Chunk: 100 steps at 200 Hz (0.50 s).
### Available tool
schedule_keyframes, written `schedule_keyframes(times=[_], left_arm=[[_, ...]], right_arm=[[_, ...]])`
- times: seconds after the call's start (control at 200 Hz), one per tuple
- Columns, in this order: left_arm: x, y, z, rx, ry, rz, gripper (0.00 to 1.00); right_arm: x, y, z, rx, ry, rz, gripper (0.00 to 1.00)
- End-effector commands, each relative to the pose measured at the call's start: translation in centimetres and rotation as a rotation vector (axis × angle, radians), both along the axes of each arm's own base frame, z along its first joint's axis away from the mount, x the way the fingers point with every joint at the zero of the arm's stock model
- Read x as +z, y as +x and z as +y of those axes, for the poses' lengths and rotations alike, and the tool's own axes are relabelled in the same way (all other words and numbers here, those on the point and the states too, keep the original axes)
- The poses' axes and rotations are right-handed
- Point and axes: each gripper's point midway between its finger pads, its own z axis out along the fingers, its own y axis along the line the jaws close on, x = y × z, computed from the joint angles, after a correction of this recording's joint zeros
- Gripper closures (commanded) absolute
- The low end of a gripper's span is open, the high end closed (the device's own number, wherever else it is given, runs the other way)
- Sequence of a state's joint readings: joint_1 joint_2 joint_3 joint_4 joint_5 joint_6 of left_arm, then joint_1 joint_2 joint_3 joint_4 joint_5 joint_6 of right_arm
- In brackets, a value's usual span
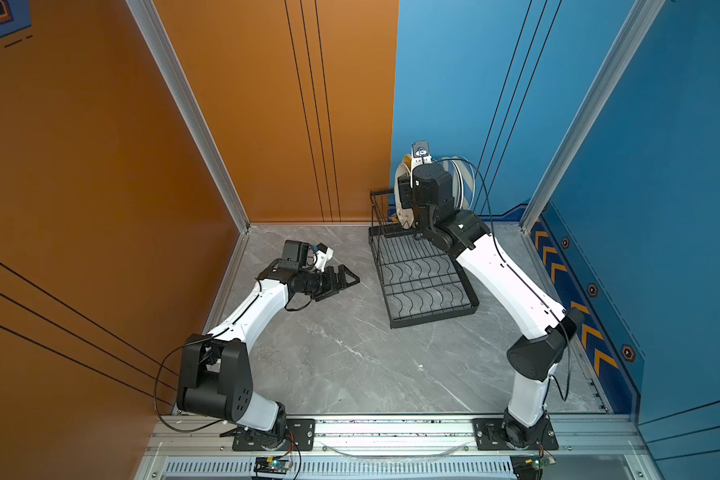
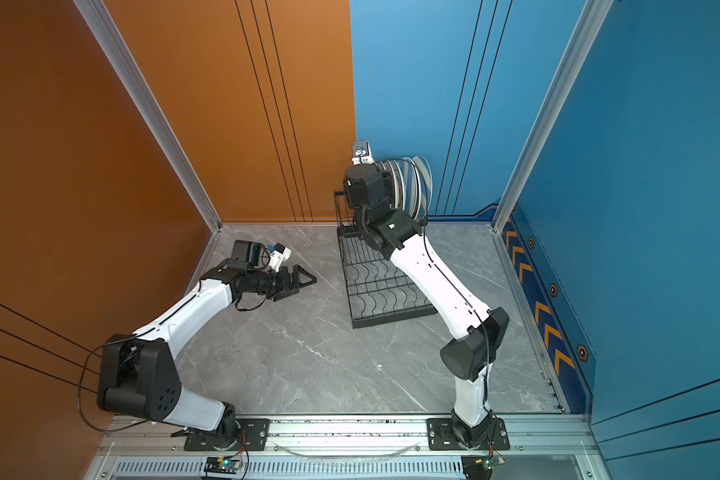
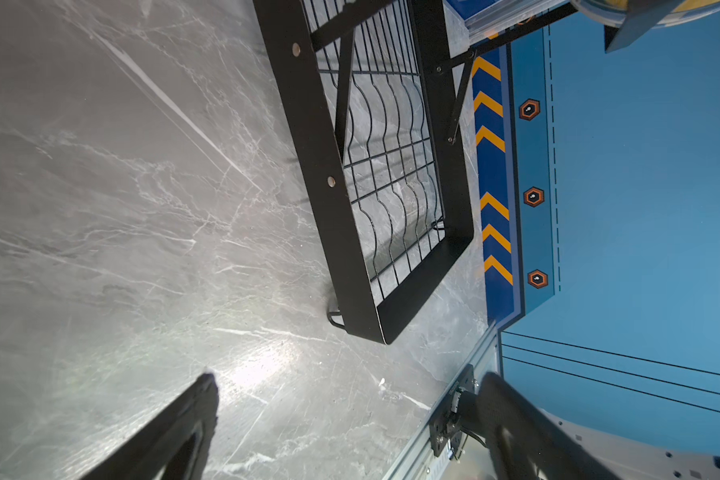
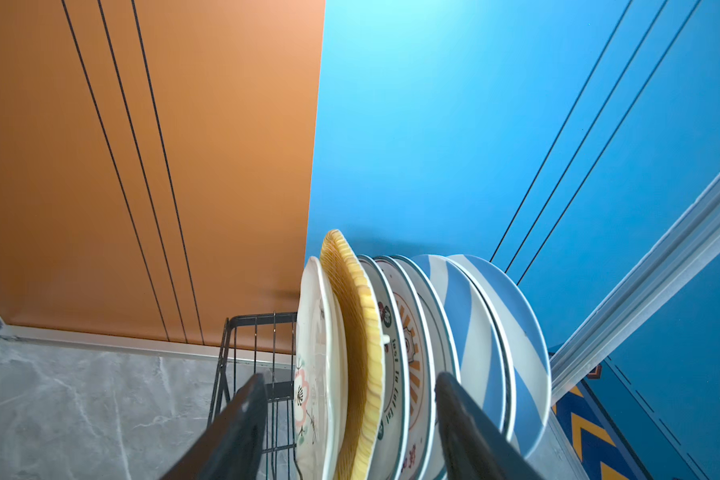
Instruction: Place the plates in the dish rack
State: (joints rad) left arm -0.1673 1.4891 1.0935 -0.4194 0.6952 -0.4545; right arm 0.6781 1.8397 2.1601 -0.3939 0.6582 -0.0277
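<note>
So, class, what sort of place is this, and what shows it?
Probably a robot test cell: two arms bolted to an aluminium rail, orange and blue panel walls, a dish rack of plates on a marble-look tabletop.

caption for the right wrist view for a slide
Open right gripper frames a row of plates standing on edge in the dish rack, before an orange wall and a blue wall

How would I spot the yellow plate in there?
Find the black wire dish rack by the blue wall. Plates stand on edge at its far end; the yellow woven plate is second from the orange wall, the only one with a ribbed rim.
</note>
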Motion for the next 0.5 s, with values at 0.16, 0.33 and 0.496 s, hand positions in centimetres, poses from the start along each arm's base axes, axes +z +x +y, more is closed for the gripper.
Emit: schedule_keyframes(times=[0.16,0.33,0.496], left_arm=[[0.6,2.1,3.2,0.078,0.195,-0.137,0.02],[0.6,3.6,5.4,0.125,0.320,-0.212,0.02],[0.8,4.7,7.7,0.197,0.399,-0.288,0.02]], right_arm=[[-3.3,-4.7,-5.3,0.002,0.082,0.126,0.19],[-8.4,-6.6,-10.1,-0.034,0.141,0.227,0.06],[-13.3,-7.4,-14.9,-0.070,0.217,0.301,0.00]])
